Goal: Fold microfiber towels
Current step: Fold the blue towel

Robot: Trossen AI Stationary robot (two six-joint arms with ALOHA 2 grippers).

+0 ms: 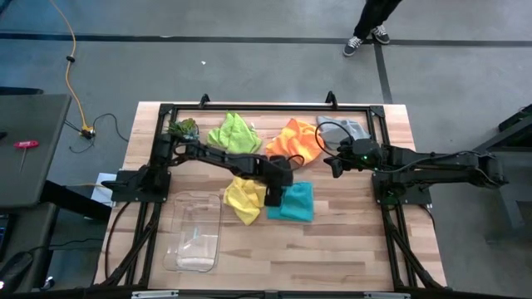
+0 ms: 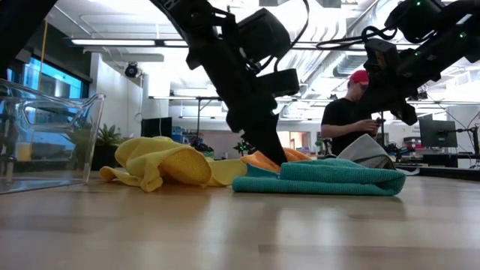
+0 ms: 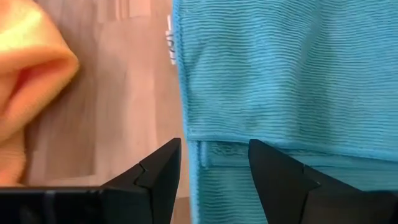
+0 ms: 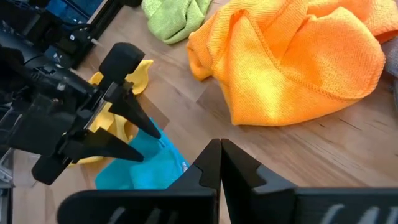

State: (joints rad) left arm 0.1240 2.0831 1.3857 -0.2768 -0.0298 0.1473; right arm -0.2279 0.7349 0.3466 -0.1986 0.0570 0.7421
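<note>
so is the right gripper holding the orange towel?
No. The right gripper is shut on nothing, hovering above the table, clear of the orange towel.

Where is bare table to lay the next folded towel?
Bare wood along the near edge below the teal towel and right of the clear bin. The far half is crowded: lime towel, orange towel, grey towel.

Five towels, one clear bin, one plant, two arms
</note>
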